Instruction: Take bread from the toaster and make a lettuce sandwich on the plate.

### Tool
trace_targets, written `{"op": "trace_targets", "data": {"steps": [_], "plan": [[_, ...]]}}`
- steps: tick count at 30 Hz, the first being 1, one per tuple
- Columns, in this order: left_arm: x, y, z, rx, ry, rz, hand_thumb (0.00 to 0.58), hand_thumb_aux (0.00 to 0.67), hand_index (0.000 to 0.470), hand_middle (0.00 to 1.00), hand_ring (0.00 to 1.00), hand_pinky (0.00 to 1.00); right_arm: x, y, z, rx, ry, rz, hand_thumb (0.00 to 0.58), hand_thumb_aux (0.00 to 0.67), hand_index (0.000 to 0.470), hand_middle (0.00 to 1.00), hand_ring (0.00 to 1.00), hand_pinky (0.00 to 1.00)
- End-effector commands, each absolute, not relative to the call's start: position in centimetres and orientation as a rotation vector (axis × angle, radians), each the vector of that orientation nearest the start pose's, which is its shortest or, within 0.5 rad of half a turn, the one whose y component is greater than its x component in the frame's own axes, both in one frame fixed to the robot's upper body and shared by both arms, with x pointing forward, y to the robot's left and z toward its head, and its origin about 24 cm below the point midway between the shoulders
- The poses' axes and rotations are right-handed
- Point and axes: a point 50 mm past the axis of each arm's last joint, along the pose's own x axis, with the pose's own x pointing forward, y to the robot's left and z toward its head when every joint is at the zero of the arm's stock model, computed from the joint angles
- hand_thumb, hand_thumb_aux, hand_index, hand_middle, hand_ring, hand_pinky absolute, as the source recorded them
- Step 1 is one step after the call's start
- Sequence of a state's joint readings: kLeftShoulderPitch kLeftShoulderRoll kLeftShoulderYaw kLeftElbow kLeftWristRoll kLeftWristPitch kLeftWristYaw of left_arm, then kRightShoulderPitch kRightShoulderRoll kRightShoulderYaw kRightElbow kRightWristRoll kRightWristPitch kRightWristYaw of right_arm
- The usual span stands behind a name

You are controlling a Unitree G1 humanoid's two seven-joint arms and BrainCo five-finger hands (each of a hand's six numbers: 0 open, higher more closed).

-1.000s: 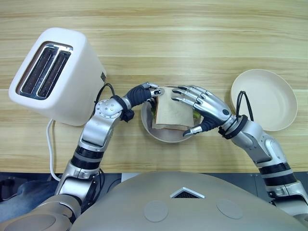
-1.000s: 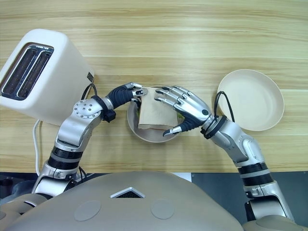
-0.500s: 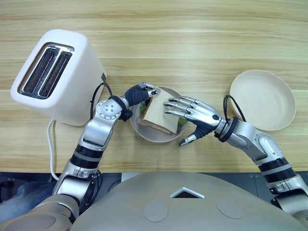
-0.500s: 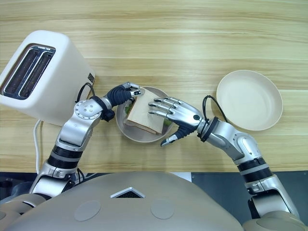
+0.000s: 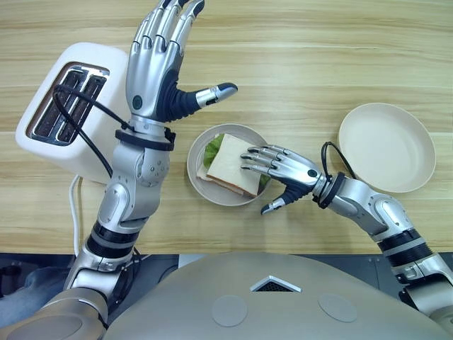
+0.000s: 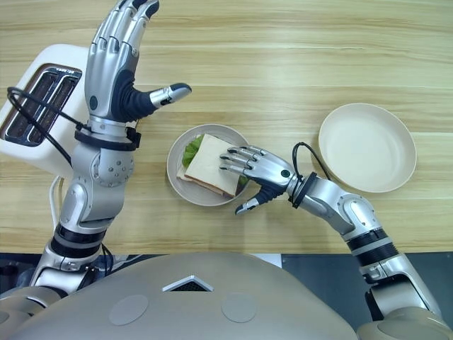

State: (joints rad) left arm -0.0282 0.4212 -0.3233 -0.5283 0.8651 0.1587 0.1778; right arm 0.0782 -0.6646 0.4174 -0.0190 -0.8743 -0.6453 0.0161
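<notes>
One sandwich [image 5: 228,164] lying far-left to near-right on the plate [image 5: 196,159], second plate [image 5: 386,145] right, one toaster [image 5: 71,134] left, your right hand [image 5: 287,168] spreading fingers over it, left hand [image 5: 157,67] hovering splayed.

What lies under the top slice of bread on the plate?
Green lettuce peeks out past the top slice at its upper left, and a second slice shows along its lower left, on the plate. The rest underneath is covered by the top slice and the right hand.
</notes>
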Motion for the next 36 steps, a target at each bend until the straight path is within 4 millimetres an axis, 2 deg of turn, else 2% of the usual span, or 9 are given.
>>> {"op": "trace_targets", "data": {"steps": [1, 9, 11, 12, 13, 14, 18, 22, 36], "plan": [[20.6, 12.0, 14.4, 0.987, -0.623, -0.010, 0.000, 0.000, 0.000, 0.00, 0.00, 0.00, 17.9, -13.3, 3.8, -1.170, -0.478, 0.892, 0.000, 0.000, 0.000, 0.00, 0.00, 0.00], [17.6, 13.0, 12.0, 0.604, -0.567, -0.183, 0.000, 0.000, 0.000, 0.00, 0.00, 0.00, 18.6, -13.7, 10.1, -0.719, -0.526, 0.642, 0.000, 0.000, 0.000, 0.00, 0.00, 0.00], [16.7, 13.1, 11.6, 0.558, -0.562, -0.258, 0.000, 0.000, 0.000, 0.34, 0.34, 0.34, 18.3, -14.0, 10.2, -0.674, -0.488, 0.674, 0.000, 0.000, 0.000, 0.00, 0.00, 0.00], [16.1, 13.0, 11.6, 0.513, -0.552, -0.321, 0.449, 0.352, 0.247, 0.75, 0.75, 0.75, 18.0, -14.0, 9.9, -0.635, -0.451, 0.722, 0.000, 0.000, 0.000, 0.23, 0.23, 0.23], [15.4, 12.8, 11.5, 0.462, -0.532, -0.396, 0.580, 0.670, 0.470, 1.00, 1.00, 1.00, 17.5, -14.0, 9.6, -0.578, -0.410, 0.785, 0.496, 0.415, 0.291, 0.64, 0.64, 0.64], [14.6, 12.6, 11.4, 0.419, -0.490, -0.491, 0.580, 0.670, 0.470, 1.00, 1.00, 1.00, 16.7, -13.7, 9.4, -0.492, -0.368, 0.864, 0.580, 0.670, 0.470, 1.00, 1.00, 1.00], [11.3, 12.6, 9.9, 0.292, -0.241, -0.857, 0.580, 0.670, 0.470, 1.00, 1.00, 1.00, 13.5, -12.6, 8.6, -0.232, -0.210, 1.138, 0.580, 0.670, 0.470, 1.00, 1.00, 1.00], [9.1, 13.6, 6.7, 0.311, 0.040, -1.095, 0.580, 0.670, 0.470, 1.00, 1.00, 1.00, 12.2, -12.9, 6.7, -0.265, -0.066, 1.288, 0.580, 0.670, 0.470, 1.00, 1.00, 1.00], [13.9, 13.5, -0.6, 0.619, 0.236, -1.016, 0.580, 0.670, 0.470, 1.00, 1.00, 1.00, 15.6, -12.3, -1.6, -0.922, 0.133, 1.277, 0.580, 0.670, 0.470, 1.00, 1.00, 1.00]]}}
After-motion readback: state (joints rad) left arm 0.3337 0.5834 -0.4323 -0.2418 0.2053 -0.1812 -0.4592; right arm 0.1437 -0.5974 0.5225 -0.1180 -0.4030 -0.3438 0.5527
